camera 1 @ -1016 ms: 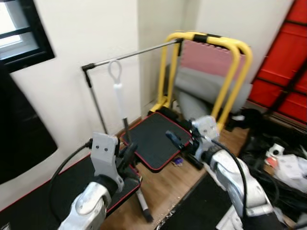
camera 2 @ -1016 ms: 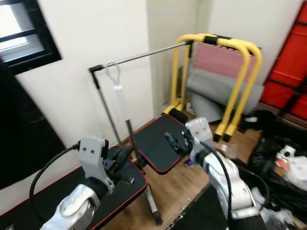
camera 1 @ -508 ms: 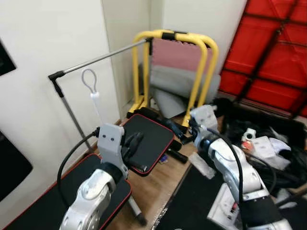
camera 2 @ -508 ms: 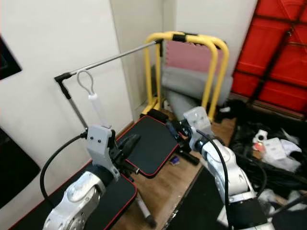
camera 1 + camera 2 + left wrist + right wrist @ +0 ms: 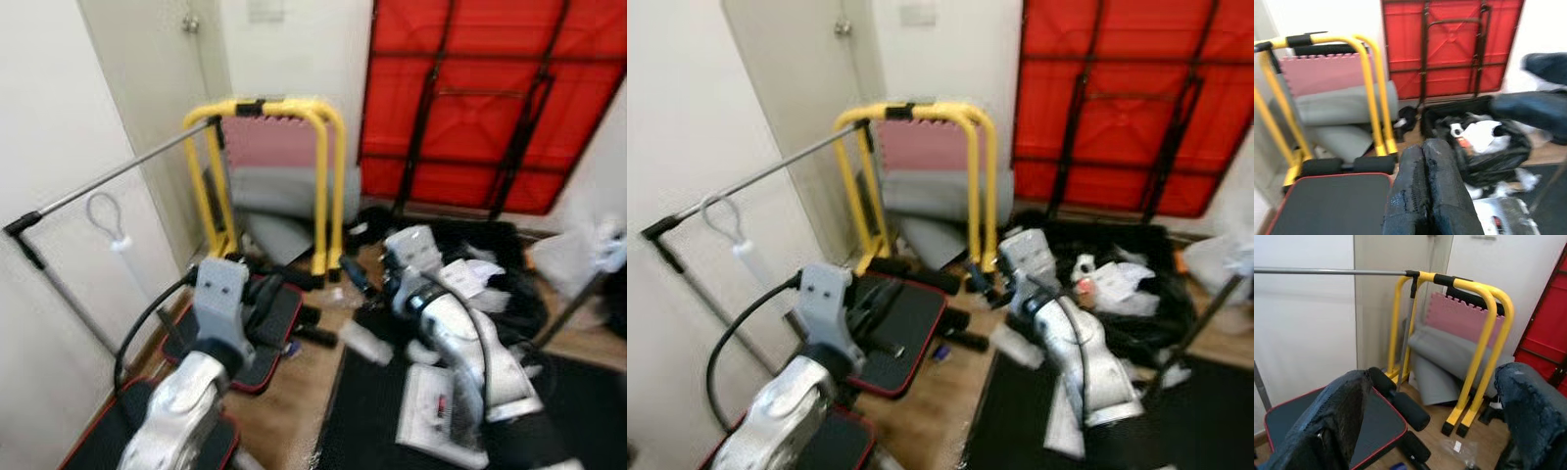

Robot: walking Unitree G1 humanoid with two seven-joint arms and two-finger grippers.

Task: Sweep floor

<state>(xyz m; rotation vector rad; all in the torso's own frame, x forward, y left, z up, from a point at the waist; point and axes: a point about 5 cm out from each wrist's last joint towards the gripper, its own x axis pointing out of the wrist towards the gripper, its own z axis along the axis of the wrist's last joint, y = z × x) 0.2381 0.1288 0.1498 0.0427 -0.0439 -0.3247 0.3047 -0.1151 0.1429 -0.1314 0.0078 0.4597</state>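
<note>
A messy room corner with a wood floor (image 5: 294,392) and a yellow frame (image 5: 279,176) by the wall. Left gripper (image 5: 1425,196) pressed shut, empty; right gripper (image 5: 1425,431) wide open, empty, both held up near the frame. No broom found yet. Probably just looking around; next, find something to sweep with.

From my feed I log colours as follows. Dip-bar frame (image 5: 921,113): bright yellow, black grip sleeves on top. Foam mat (image 5: 1459,316) behind it: pink, jigsaw-edged. Rolled mat (image 5: 1342,105): plain grey. Folded table (image 5: 470,98) against the wall: red panels, black frame. Bench pad (image 5: 896,328): black with red piping. Floor (image 5: 955,397): light brown wood grain. Bag (image 5: 1493,152) on the floor: glossy black. Rail (image 5: 1327,271): silver. Walls: off-white. My arms read silver; my fingers (image 5: 1425,191) black.
</note>
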